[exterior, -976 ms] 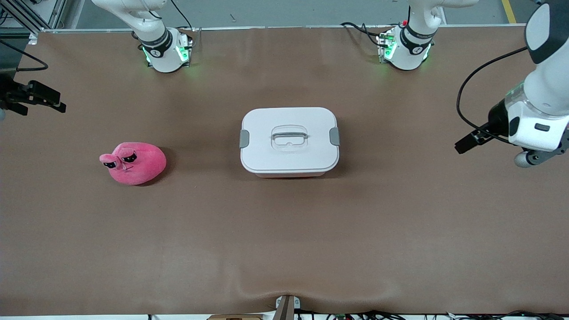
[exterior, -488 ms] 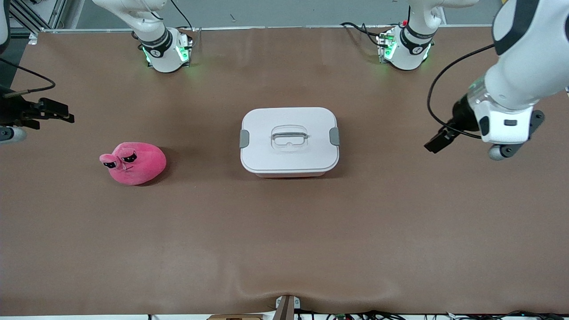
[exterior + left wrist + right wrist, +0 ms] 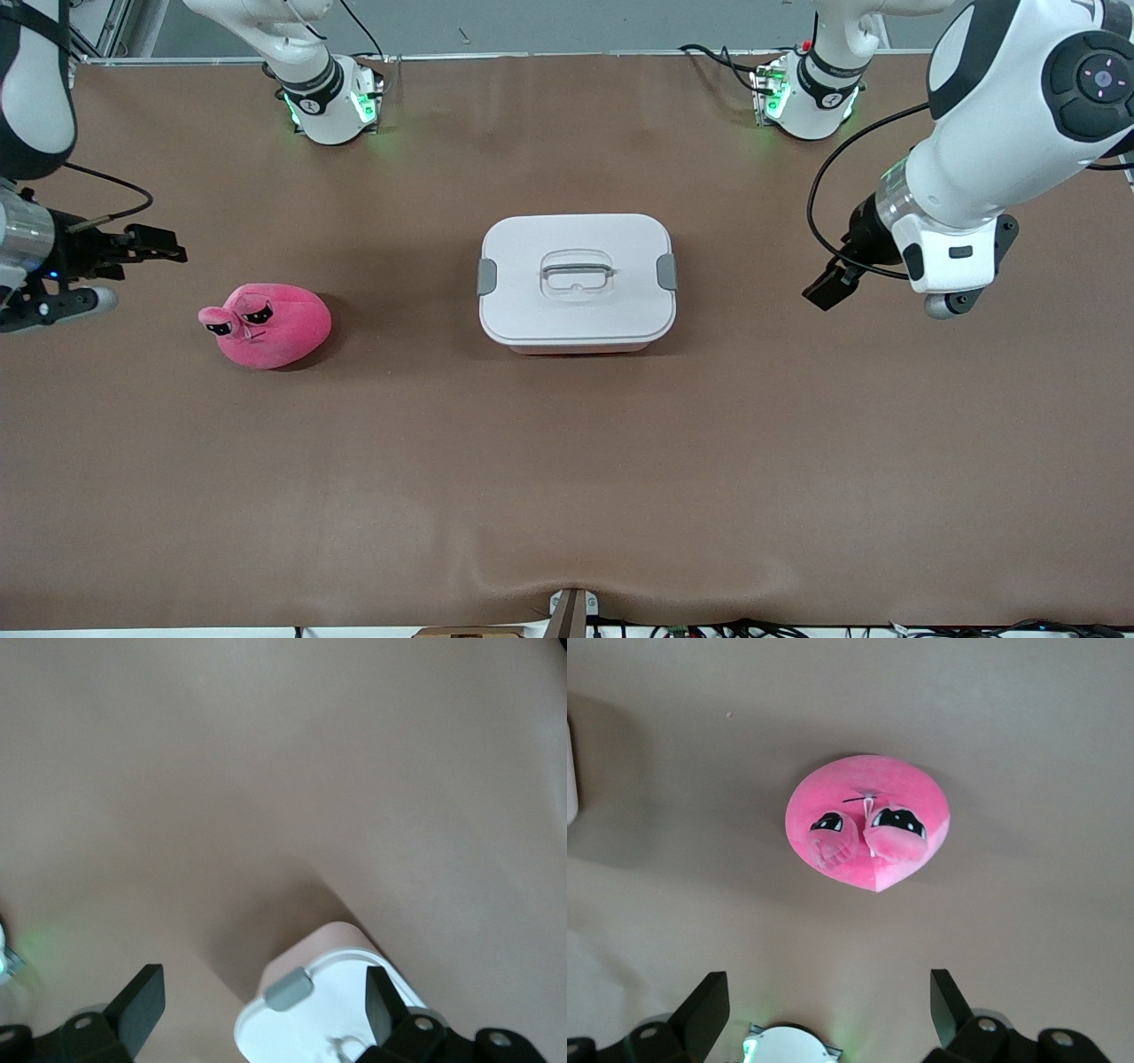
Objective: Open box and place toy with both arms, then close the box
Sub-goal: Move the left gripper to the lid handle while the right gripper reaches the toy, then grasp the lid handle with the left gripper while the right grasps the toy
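The box (image 3: 577,282), a pale pink tub with a white lid, grey side clips and a recessed handle, sits closed at the table's middle; part of it shows in the left wrist view (image 3: 328,1014). The pink plush toy (image 3: 268,325) lies on the table toward the right arm's end; it also shows in the right wrist view (image 3: 868,822). My left gripper (image 3: 824,289) hangs open and empty over the table beside the box's clip. My right gripper (image 3: 159,250) hangs open and empty over the table near the toy.
The brown table (image 3: 567,461) stretches wide around the box and toy. The two arm bases (image 3: 332,102) (image 3: 806,97) stand along its edge farthest from the front camera.
Both arms have swung inward from the table's ends: the left gripper toward the box, the right gripper toward the toy. Box and toy have not moved.
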`<control>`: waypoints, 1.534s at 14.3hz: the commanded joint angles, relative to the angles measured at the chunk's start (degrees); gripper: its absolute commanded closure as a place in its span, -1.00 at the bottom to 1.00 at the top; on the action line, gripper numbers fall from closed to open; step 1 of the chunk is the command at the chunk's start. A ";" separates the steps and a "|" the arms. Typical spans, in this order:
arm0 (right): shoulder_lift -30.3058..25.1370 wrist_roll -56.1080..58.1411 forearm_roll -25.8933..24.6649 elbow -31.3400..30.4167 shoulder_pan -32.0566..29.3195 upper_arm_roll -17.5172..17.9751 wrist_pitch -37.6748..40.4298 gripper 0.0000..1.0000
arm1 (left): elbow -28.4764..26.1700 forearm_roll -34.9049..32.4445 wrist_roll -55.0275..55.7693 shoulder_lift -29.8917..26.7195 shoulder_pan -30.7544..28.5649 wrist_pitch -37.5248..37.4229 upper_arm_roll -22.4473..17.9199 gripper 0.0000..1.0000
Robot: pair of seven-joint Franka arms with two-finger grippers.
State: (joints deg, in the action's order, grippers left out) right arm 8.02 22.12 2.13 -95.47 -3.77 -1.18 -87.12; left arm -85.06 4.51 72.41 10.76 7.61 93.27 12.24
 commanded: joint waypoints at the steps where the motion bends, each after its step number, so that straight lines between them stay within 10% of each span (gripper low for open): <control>1: -1.34 6.86 0.42 -5.06 0.16 -0.05 -4.18 -1.00 | 1.39 0.50 5.62 2.32 2.13 2.43 0.77 -1.00; 22: -3.36 26.31 -2.83 -25.81 4.91 0.04 -29.15 -1.00 | 1.65 -5.66 61.70 16.74 23.15 15.53 0.86 -1.00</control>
State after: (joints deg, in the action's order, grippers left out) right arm 6.79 47.73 0.58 -119.16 0.96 -1.01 -115.72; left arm -84.89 -0.27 130.48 25.87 30.09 107.51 13.26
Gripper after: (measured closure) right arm 0.000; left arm 0.000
